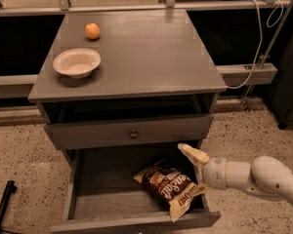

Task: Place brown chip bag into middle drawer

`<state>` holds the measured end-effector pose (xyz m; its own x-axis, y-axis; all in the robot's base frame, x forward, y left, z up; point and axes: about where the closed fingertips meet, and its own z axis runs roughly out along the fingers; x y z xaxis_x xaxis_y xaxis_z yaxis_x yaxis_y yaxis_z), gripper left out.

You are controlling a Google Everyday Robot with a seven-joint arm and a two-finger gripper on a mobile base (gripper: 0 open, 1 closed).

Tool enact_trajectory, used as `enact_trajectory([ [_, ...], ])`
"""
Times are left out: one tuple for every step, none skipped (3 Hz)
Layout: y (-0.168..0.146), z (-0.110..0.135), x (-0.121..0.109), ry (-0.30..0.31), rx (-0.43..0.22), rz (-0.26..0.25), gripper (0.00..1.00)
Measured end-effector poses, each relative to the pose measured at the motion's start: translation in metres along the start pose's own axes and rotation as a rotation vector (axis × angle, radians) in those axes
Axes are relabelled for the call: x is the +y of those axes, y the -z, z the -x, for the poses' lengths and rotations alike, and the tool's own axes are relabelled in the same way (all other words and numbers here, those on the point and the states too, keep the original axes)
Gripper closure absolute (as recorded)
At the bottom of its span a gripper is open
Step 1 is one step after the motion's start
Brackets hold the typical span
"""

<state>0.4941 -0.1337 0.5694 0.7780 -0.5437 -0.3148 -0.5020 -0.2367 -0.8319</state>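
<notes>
The brown chip bag (168, 185) lies on the floor of the pulled-out middle drawer (103, 199), towards its right front corner, with white lettering facing up and a cream end by the front board. My gripper (194, 173) is at the drawer's right side, just right of the bag, open, with nothing between its fingers. Its upper finger (191, 154) points up and left above the bag. The lower finger is mostly hidden behind the bag's edge.
A closed grey drawer front with a small round knob (133, 134) is above the open drawer. On the cabinet top stand a white bowl (76, 62) and an orange (92, 31). A cable (256, 43) hangs at the right. A black bar (2, 204) lies on the floor at the left.
</notes>
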Motion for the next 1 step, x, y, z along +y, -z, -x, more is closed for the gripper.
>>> enact_trajectory([
  [0.0,0.0,0.0,0.0,0.0,0.0,0.0],
])
